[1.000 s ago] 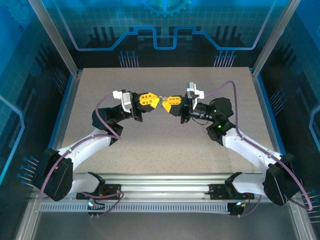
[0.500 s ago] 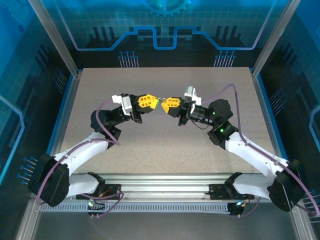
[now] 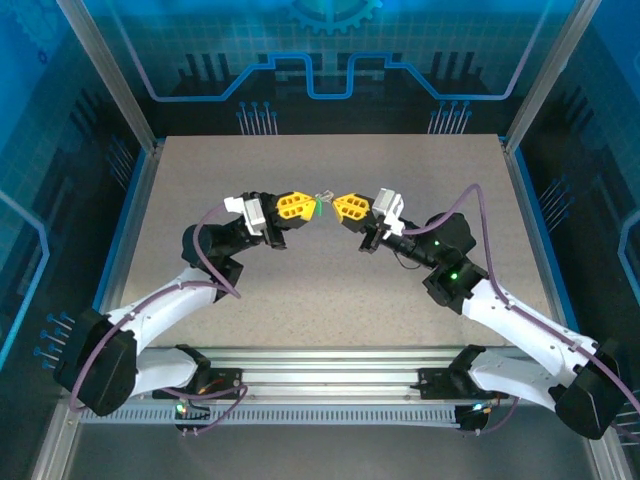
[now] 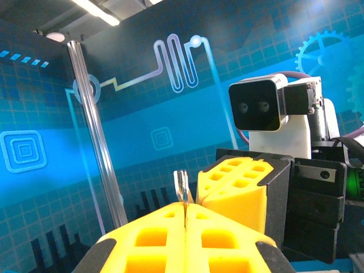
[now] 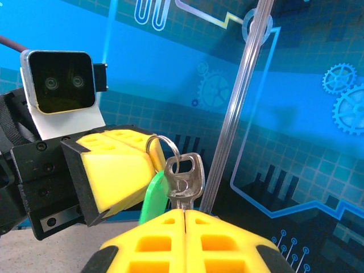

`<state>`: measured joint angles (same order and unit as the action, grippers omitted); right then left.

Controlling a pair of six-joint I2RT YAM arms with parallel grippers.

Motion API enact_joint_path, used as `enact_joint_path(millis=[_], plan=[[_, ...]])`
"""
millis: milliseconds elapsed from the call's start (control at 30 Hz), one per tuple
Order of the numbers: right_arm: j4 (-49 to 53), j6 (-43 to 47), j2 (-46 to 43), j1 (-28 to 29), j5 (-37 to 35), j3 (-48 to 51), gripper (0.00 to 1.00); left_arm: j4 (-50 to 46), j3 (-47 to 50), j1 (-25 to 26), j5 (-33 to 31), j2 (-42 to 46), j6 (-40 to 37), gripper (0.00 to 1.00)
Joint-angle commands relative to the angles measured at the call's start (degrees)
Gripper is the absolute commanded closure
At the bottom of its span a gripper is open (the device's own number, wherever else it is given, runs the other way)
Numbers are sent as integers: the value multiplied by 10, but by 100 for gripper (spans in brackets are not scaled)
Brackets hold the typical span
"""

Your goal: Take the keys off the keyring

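Right jaws pinch a silver key (image 5: 185, 177) beside its green keyring (image 5: 151, 197).

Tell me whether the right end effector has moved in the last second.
Yes. The right end effector, shut on the key, has shifted slightly right, toward the table's right edge, away from the left end effector.

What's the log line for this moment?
left gripper: shut on keyring | right gripper: shut on key | state: key not yet off keyring
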<state>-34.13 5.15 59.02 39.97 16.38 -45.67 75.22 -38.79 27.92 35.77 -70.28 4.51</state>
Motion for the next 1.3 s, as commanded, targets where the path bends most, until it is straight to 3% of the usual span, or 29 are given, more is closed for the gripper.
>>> enact_joint_path(millis=[0, 200, 467, 700, 833, 900, 1067, 1167, 1267], plan=[[-14, 8, -6, 7, -6, -5, 100, 46, 4, 5, 12, -7, 26, 100], [-15, -44, 13, 5, 55, -28, 100, 50, 1, 6, 22, -10, 37, 100], [-61, -106, 31, -5, 101, -34, 88, 50, 4, 9, 24, -7, 39, 100], [-74, -130, 42, -10, 122, -44, 95, 52, 3, 9, 19, -9, 40, 100], [-88, -163, 52, -13, 119, -40, 75, 51, 1, 9, 16, -12, 49, 100], [-95, -179, 56, -18, 115, -31, 70, 51, 1, 9, 17, -12, 57, 100], [-134, -224, 61, -40, 140, -19, 80, 50, -6, 8, 29, -22, 83, 100], [-142, -239, 57, -50, 135, -16, 73, 50, -4, 9, 34, -22, 89, 100], [-141, -246, 53, -62, 150, -19, 77, 50, -4, 9, 33, -21, 95, 100]])
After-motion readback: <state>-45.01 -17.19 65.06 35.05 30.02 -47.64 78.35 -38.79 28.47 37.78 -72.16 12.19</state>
